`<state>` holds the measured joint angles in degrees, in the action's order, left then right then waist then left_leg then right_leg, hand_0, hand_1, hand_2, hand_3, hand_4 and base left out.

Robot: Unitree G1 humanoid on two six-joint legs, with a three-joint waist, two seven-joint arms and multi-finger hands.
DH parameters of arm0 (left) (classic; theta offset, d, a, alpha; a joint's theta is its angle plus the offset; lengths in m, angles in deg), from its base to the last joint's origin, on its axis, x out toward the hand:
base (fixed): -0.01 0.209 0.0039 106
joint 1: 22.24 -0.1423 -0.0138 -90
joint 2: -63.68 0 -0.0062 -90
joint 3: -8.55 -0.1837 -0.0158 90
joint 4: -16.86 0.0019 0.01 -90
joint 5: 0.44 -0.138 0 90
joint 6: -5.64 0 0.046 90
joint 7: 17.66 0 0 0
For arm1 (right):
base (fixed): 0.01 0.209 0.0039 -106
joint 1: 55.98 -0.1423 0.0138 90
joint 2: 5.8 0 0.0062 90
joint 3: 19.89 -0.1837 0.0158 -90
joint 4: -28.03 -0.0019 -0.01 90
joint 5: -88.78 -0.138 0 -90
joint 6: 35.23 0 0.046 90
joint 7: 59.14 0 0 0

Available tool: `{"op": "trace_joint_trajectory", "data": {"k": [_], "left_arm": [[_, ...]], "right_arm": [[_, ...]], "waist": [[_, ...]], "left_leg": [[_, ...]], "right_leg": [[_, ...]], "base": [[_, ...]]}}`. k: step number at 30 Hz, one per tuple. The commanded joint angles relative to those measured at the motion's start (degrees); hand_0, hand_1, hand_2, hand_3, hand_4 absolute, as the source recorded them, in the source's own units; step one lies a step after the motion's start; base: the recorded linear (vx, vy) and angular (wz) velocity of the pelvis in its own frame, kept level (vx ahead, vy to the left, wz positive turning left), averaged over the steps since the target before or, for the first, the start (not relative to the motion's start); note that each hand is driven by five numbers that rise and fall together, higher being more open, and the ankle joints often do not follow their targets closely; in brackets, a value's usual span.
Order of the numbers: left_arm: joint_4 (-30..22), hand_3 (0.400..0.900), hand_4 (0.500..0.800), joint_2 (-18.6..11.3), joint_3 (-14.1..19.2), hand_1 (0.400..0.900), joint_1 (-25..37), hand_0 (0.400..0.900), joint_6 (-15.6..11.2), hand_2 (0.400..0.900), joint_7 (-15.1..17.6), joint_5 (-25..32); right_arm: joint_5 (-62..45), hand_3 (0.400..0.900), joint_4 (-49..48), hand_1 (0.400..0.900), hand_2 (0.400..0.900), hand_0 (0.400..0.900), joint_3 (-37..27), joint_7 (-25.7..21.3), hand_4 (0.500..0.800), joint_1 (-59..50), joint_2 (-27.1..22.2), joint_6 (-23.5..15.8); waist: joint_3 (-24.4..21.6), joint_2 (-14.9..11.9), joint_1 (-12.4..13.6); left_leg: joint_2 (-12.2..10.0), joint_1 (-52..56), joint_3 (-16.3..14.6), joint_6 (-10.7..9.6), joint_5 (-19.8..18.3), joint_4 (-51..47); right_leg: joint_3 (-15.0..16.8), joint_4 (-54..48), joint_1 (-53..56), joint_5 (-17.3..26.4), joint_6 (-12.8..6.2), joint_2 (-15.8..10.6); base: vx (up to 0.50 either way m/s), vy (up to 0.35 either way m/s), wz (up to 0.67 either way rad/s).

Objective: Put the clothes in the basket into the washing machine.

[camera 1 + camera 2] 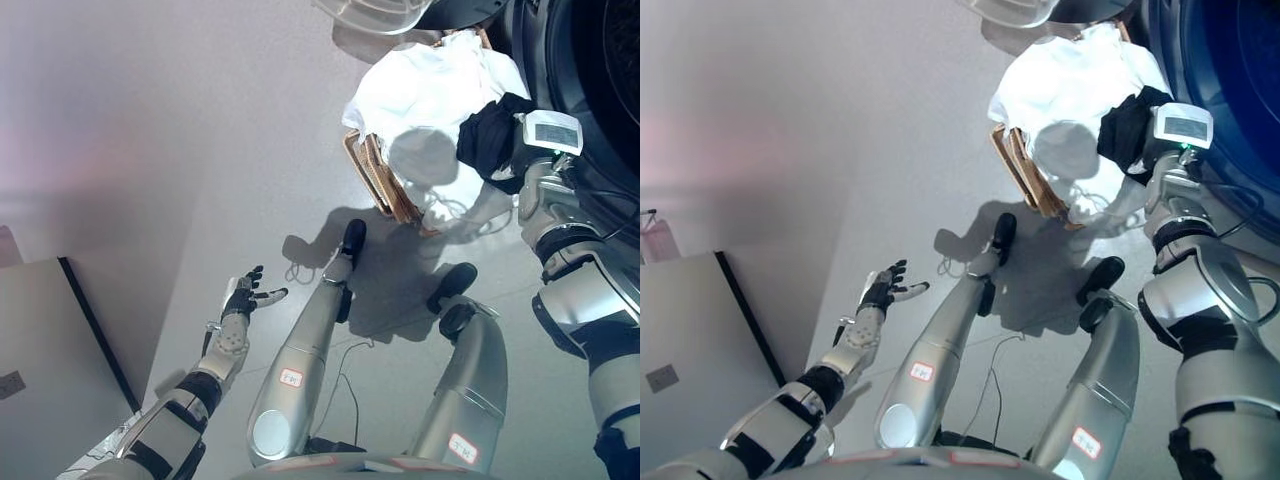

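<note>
A woven basket (pixel 376 176) stands on the floor at the upper right, heaped with white clothes (pixel 430 90). A black garment (pixel 488 140) lies on the heap's right side. My right hand (pixel 516 152) reaches into that black garment from the right, and its fingers are hidden in the cloth. The washing machine (pixel 590 60) with its dark drum opening is at the far upper right, just beyond the basket. Its open door (pixel 375 12) shows at the top edge. My left hand (pixel 243 296) is held out open and empty over the floor at the lower left, far from the basket.
A grey panel with a black edge (pixel 50 350) stands at the lower left beside my left arm. Pale floor stretches between it and the basket.
</note>
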<state>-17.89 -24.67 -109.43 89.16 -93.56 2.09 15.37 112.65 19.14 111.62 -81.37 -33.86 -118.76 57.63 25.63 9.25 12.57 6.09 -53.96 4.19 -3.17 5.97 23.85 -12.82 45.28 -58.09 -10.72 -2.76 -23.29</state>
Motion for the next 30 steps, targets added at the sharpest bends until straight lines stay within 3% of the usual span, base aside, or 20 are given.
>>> {"op": "trace_joint_trajectory", "data": {"k": [1, 2, 4, 5, 19, 22, 28, 30], "left_arm": [[2.17, 0.9, 0.8, -0.05, 0.63, 0.9, -1.87, 0.9, -0.64, 0.9, 3.16, 1.97], [2.16, 0.9, 0.8, 0.03, 0.58, 0.9, -1.84, 0.9, -0.68, 0.9, 3.2, 1.97], [1.91, 0.9, 0.8, 0.24, 0.82, 0.9, -2.22, 0.9, -0.81, 0.9, 3.35, 2.17], [1.84, 0.9, 0.8, 0.29, 0.92, 0.9, -2.29, 0.9, -0.89, 0.9, 3.46, 2.26], [2.5, 0.9, 0.8, 0.29, 0.94, 0.9, -2.27, 0.9, -1.49, 0.9, 4.77, 1.79], [3.43, 0.9, 0.8, 0.09, 1.28, 0.9, -2.25, 0.9, -1.26, 0.9, 4.85, 1.8], [6.15, 0.9, 0.8, -0.07, 2.21, 0.9, -3.2, 0.9, -1.11, 0.9, 4.12, 1.01], [6.85, 0.9, 0.8, -0.57, 2.6, 0.9, -3.94, 0.9, -1.12, 0.9, 3.47, 0.7]], "right_arm": [[1.99, 0.9, 0.12, 0.9, 0.9, 0.9, 4.28, -2.34, 0.8, -3.99, -5.2, 0.8], [1.88, 0.9, 0.39, 0.9, 0.9, 0.9, 4.42, -2.16, 0.8, -4.39, -5.44, 0.85], [1.94, 0.431, 0.85, 0.431, 0.431, 0.431, 4.37, -2.15, 0.519, -4.52, -5.71, 0.99], [1.97, 0.4, 1.01, 0.4, 0.4, 0.4, 4.35, -2.29, 0.5, -4.4, -5.6, 1.05], [-2.17, 0.4, 0.6, 0.4, 0.4, 0.4, 1.35, -4.52, 0.5, -3.97, -5.1, 0.93], [-10.85, 0.4, -0.91, 0.4, 0.4, 0.4, -4.39, -5.49, 0.5, -2.77, -3.84, -0.57], [-47.2, 0.4, -4.81, 0.4, 0.4, 0.4, -26.96, -5.44, 0.5, 2.66, 1.52, -8.92], [-54.9, 0.4, -5.62, 0.4, 0.4, 0.4, -31.1, -4.81, 0.5, 4.48, 3.54, -11.46]], "waist": [[-2.03, 4.16, 0.36], [-2.12, 4.27, 0.44], [-2.31, 4.53, 0.66], [-2.43, 4.64, 0.75], [-2.23, 4.29, 0.29], [-2.12, 3.82, -0.21], [-3.01, 3.86, -1.65], [-3.6, 4.14, -1.77]], "left_leg": [[0.21, -3.64, -2.38, -2.09, -0.76, 0.68], [0.4, -4.1, -2.65, -2.0, -0.84, 1.1], [0.66, -4.76, -3.03, -1.83, -0.93, 1.62], [0.73, -4.98, -3.11, -1.8, -0.91, 1.63], [0.3, -3.48, -3.57, -1.91, 0.02, -0.34], [-0.38, -1.18, -3.51, -2.04, 0.64, -2.2], [-1.36, 6.49, -3.39, -2.16, 1.65, -7.93], [-1.66, 9.67, -3.33, -2.18, 2.05, -10.24]], "right_leg": [[4.45, 4.49, -0.56, 1.49, -3.87, 1.28], [5.03, 4.62, -1.11, 1.45, -3.78, 1.28], [5.68, 5.25, -2.27, 1.43, -3.58, 1.07], [5.9, 5.46, -2.63, 1.26, -3.49, 0.98], [6.95, 4.19, -1.77, 1.48, -3.27, 1.74], [6.33, 1.71, 1.09, 1.93, -3.36, 2.73], [4.36, -6.31, 9.98, 2.8, -3.94, 4.81], [3.93, -9.12, 13.09, 3.25, -4.09, 5.56]], "base": [[0.01, 0.067, -0.09], [0.01, 0.065, -0.1], [0.01, 0.044, -0.05], [0.01, 0.034, -0.02], [0.0, 0.006, -0.05], [0.03, -0.028, -0.19], [0.06, -0.026, -0.18], [0.07, 0.001, -0.17]]}}
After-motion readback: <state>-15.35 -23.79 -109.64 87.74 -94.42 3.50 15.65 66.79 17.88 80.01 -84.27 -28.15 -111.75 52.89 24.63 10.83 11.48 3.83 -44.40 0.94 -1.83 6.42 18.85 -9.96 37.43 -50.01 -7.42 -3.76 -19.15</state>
